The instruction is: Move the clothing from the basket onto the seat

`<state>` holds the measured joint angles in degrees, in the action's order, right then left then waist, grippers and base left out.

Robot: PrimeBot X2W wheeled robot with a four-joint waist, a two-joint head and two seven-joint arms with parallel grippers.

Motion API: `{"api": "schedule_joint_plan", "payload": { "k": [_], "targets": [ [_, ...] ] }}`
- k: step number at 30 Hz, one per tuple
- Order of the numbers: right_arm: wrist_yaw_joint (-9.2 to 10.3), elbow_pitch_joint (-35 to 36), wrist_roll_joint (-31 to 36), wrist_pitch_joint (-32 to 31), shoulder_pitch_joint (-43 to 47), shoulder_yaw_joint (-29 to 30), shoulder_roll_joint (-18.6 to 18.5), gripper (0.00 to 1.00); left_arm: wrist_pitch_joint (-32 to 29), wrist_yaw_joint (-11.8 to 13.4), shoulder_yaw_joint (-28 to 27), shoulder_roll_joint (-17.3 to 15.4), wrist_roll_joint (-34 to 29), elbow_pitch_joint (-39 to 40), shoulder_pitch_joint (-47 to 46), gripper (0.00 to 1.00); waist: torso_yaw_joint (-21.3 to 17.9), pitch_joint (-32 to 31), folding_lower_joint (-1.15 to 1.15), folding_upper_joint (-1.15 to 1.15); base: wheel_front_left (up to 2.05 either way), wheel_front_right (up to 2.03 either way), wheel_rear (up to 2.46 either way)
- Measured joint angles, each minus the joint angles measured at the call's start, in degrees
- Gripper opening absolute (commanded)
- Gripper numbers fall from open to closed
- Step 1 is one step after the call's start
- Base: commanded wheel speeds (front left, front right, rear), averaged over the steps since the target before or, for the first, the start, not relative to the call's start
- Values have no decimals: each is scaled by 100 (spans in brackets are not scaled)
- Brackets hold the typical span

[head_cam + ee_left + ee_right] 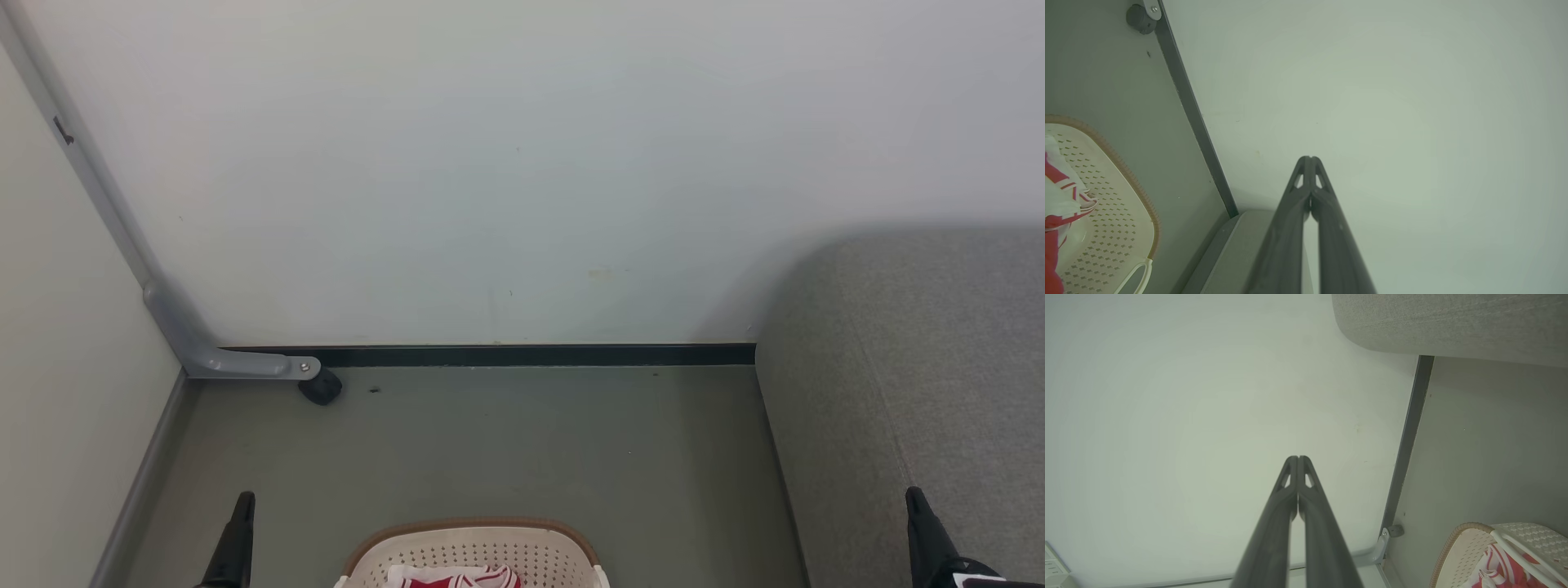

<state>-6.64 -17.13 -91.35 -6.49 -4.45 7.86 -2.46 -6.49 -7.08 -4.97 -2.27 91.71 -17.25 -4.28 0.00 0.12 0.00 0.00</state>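
The cream-white basket (473, 547) with a brown rim stands on the floor at the bottom middle of the head view, with red and white clothing (457, 578) lying in it. The basket (1106, 212) and clothing (1061, 196) also show at the left of the left wrist view, and basket (1466, 547) and clothing (1502, 567) at the lower right of the right wrist view. The grey-green seat (906, 384) fills the right side. My left gripper (243, 500) is shut and empty, left of the basket. My right gripper (914, 496) is shut and empty, over the seat.
A pale wall stands ahead with a dark skirting strip (531, 355) at its foot. A grey metal bracket with a black caster (320, 386) sits in the left corner beside a second wall. Grey floor (506, 441) lies between the basket and the wall.
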Motion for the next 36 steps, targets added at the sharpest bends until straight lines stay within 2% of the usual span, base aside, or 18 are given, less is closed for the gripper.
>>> {"api": "schedule_joint_plan", "payload": {
  "k": [14,15,33,36],
  "targets": [
    [10,-157,3,1,112,-11,42,0,1,5,10,35,0,-151,104,0,0,0,0,0,0,0,0],
    [10,-223,3,1,176,-15,64,100,1,5,11,53,0,-222,162,100,0,0,0,0,0,0,0],
    [19,-259,293,313,326,-164,118,100,315,8,79,73,-35,-337,324,100,19,-34,0,0,0,0,0],
    [68,-202,404,385,326,-182,118,100,402,8,65,73,-59,-326,324,100,26,-42,0,0,0,0,0]
  ]
}}
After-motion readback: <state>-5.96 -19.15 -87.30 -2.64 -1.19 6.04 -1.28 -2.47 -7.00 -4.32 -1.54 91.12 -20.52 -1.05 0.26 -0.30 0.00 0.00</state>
